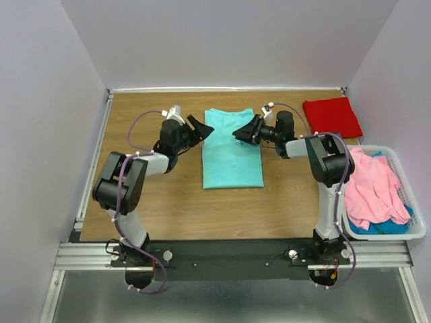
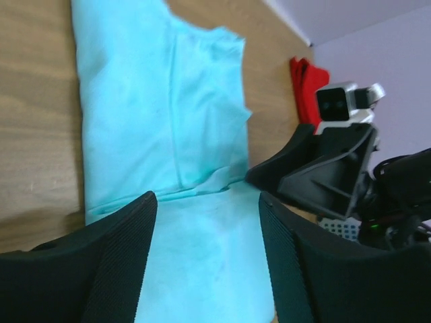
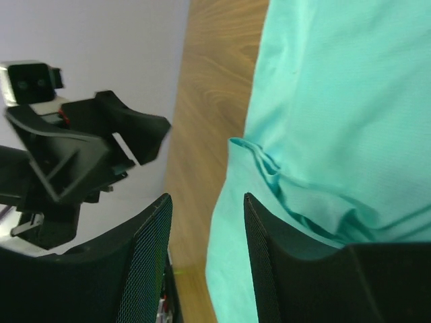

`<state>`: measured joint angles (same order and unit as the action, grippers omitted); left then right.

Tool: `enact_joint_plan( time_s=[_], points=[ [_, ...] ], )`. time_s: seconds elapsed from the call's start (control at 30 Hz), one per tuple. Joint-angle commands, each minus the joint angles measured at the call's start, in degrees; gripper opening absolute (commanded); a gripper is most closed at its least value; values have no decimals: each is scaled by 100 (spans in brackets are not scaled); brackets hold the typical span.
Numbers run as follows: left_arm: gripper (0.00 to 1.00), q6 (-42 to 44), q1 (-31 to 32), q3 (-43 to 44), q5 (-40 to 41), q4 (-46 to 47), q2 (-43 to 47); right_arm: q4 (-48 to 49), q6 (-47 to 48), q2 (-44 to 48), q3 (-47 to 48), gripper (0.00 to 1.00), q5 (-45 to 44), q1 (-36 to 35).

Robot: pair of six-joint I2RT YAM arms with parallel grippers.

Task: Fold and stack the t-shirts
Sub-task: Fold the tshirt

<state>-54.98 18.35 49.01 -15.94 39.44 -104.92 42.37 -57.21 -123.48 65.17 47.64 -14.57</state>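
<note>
An aqua-teal t-shirt (image 1: 231, 151) lies flat and partly folded into a long strip in the middle of the table; it also shows in the left wrist view (image 2: 155, 108) and the right wrist view (image 3: 337, 101). My left gripper (image 1: 201, 128) is open at the shirt's upper left edge, its jaws apart over the cloth (image 2: 207, 202). My right gripper (image 1: 244, 132) is open at the shirt's upper right edge, its jaws apart (image 3: 206, 202). A folded bright red t-shirt (image 1: 331, 116) lies at the back right. Pink (image 1: 370, 185) and blue-teal (image 1: 387, 226) t-shirts lie in the basket.
A white plastic basket (image 1: 419, 222) stands at the right edge of the table. The table's metal rail (image 1: 232, 250) runs along the near edge. Grey walls close in on the left, back and right.
</note>
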Motion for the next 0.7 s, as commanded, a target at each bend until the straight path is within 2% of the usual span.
enact_joint_plan(
  time_s=[0.0, 0.2, 0.4, 0.53, 0.67],
  points=[
    [74, 795, -33, 3, 592, -401, 849, 518, -300, 18, 75, 54, 413, -230],
    [78, 1787, -42, 46, 1321, -1278, 2045, 509, -475, -807, 93, 54, 256, -398],
    [80, 2342, -51, -84, 2112, -1957, 3038, 500, -361, -1240, -241, 54, -88, -389],
    [82, 2615, -51, -182, 2306, -2238, 3443, 500, -343, -846, -311, 54, -70, -389],
    [82, 2835, -42, -208, 2026, -2546, 3847, 465, -352, 147, -565, 55, 44, -389]
  ],
)
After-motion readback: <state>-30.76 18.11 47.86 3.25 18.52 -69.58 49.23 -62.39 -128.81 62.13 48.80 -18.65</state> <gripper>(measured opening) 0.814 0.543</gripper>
